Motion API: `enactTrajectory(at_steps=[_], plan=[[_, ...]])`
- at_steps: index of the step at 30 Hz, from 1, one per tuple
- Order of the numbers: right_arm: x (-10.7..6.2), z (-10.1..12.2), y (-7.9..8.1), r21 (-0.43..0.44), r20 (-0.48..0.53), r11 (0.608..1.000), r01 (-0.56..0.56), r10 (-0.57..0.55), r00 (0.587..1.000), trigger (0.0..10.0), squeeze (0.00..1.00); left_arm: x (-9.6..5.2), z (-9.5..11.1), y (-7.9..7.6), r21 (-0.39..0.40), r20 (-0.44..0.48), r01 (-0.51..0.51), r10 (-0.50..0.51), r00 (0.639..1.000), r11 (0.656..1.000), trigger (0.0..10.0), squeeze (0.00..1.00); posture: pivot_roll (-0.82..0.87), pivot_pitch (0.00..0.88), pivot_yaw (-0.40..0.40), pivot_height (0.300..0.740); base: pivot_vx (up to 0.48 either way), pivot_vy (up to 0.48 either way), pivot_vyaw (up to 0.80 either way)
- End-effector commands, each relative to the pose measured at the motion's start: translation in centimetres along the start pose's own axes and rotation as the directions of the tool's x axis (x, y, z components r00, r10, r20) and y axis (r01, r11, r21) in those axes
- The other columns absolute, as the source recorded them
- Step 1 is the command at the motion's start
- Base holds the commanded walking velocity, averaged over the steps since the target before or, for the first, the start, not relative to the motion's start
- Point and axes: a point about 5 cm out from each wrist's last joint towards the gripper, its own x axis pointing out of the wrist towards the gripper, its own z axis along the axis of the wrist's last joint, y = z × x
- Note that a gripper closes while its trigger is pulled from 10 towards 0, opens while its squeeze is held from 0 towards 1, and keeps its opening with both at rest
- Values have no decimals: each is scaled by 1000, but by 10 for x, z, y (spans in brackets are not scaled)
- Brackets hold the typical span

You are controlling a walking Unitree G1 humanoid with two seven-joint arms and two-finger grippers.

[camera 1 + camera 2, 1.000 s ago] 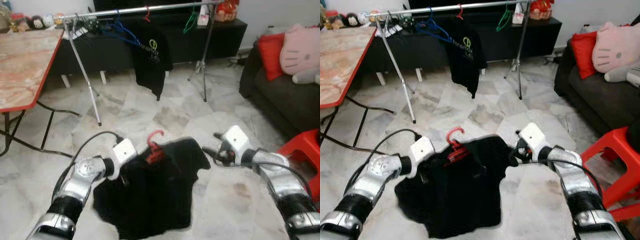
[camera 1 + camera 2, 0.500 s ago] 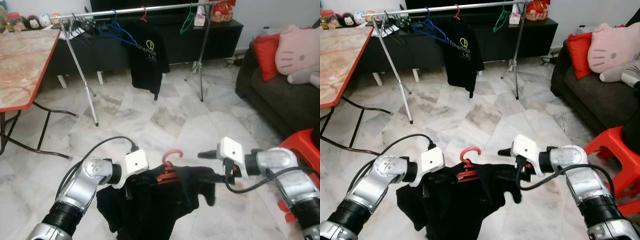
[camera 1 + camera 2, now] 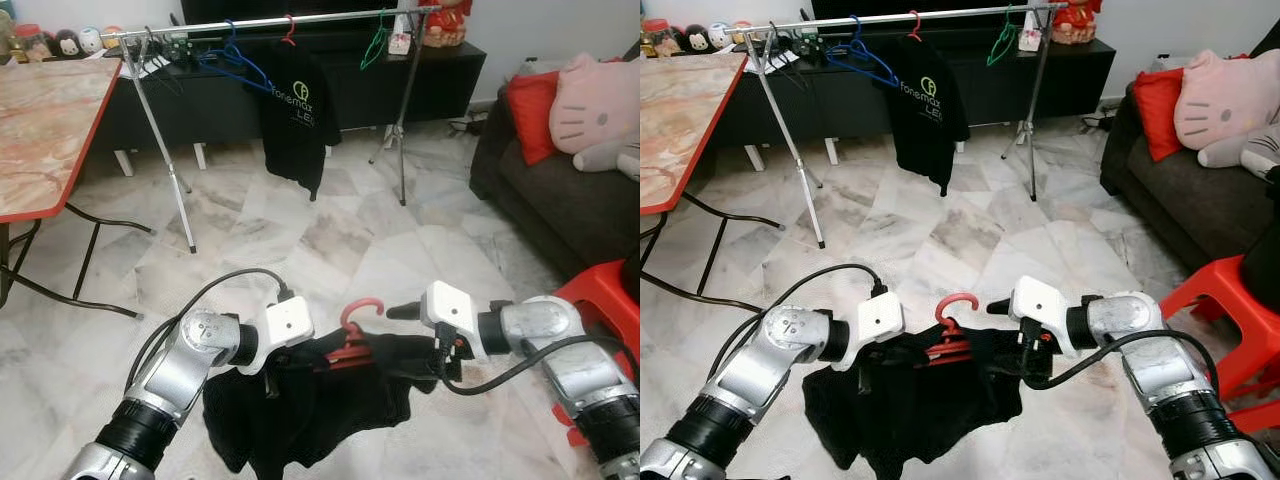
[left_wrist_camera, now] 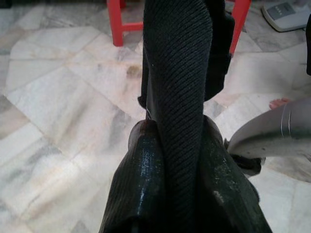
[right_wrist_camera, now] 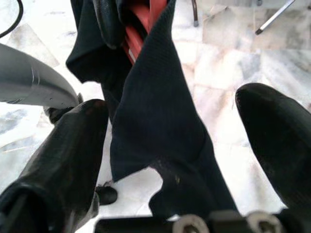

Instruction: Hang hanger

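Observation:
A red hanger [image 3: 358,318] with a black shirt [image 3: 310,410] on it hangs low over the marble floor between my two arms, its hook pointing up. My left gripper [image 4: 177,131] is shut on a fold of the shirt, the fabric pinched between both fingers [image 4: 146,179]. My right gripper [image 5: 180,102] is open at the shirt's other shoulder, with cloth lying between its spread fingers [image 5: 73,145]. The clothes rail [image 3: 270,20] stands far ahead and carries a black T-shirt [image 3: 298,115], a blue hanger [image 3: 235,62] and a green hanger [image 3: 378,45].
A red-edged marble-top table [image 3: 50,130] stands at the left. A dark sofa [image 3: 560,200] with a red cushion and a pink plush is at the right, with a red stool [image 3: 610,300] close to my right arm. A black cabinet runs behind the rail.
The shirt and hanger are still held up off the floor. Both grippers have drawn closer together, bunching the cloth. The camera has shifted slightly.

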Motion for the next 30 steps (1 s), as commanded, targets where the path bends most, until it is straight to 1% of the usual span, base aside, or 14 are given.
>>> enactTrajectory(at_steps=[1, 4, 6, 11, 14, 18, 22, 27, 28, 29, 30], plan=[[-2, 3, -4, -17, 13, 999, 30, -30, 999, 10000, 0, -1, 17, 2, 24, 65, 13, -15, 998, 1000, 10000, 0, -98, 0, -64, 740, 0, 0, 0], [0, 3, -5, -15, 33, 999, 35, -35, 999, 10000, 0, -2, 21, 2, 1, 105, 35, -35, 994, 999, 10000, 0, -98, 0, -55, 740, 0, 0, 0], [1, 2, -2, -14, 38, 1000, 10, -10, 999, 10000, 0, -3, 21, 0, 5, 99, 64, -65, 993, 998, 10000, 0, -99, 0, -53, 740, 0, 0, 0], [1, -2, 1, 1, 27, 1000, -8, 8, 1000, 10000, 0, -4, 21, -3, 5, 97, 85, -85, 992, 996, 10000, 0, -96, 0, -54, 740, 0, 0, 0], [0, -6, 0, 16, 24, 1000, -2, 2, 1000, 10000, 0, -4, 23, -4, 3, 111, 100, -99, 989, 995, 10000, 0, -92, 0, -58, 740, 0, 0, 0], [-1, -7, 3, 47, 39, 998, -44, 42, 998, 10000, 0, -5, 30, -7, 2, 145, 137, -136, 980, 991, 10000, 0, -92, 0, -60, 740, 0, 0, 0], [-1, -10, 5, 60, 39, 997, -55, 53, 998, 10000, 0, -6, 31, -7, 6, 149, 146, -145, 978, 989, 10000, 0, -92, 0, -60, 740, 0, 0, 0], [0, -11, 7, 82, 68, 994, -69, 64, 996, 10000, 0, -7, 35, -8, 9, 163, 162, -162, 973, 987, 10000, 0, -86, 0, -60, 740, 0, 0, 0], [0, -12, 7, 86, 70, 994, -67, 61, 996, 8510, 0, -7, 35, -8, 9, 163, 163, -162, 973, 987, 10000, 0, -85, 0, -60, 740, 0, 0, 0], [0, -13, 6, 92, 72, 994, -65, 59, 996, 0, 0, -7, 35, -8, 9, 163, 163, -162, 973, 987, 10000, 0, -85, 0, -60, 740, 0, 0, 0], [0, -13, 6, 92, 72, 994, -65, 59, 996, 0, 0, -7, 35, -8, 9, 163, 163, -162, 973, 987, 10000, 0, -85, 0, -60, 740, 0, 0, 0]])
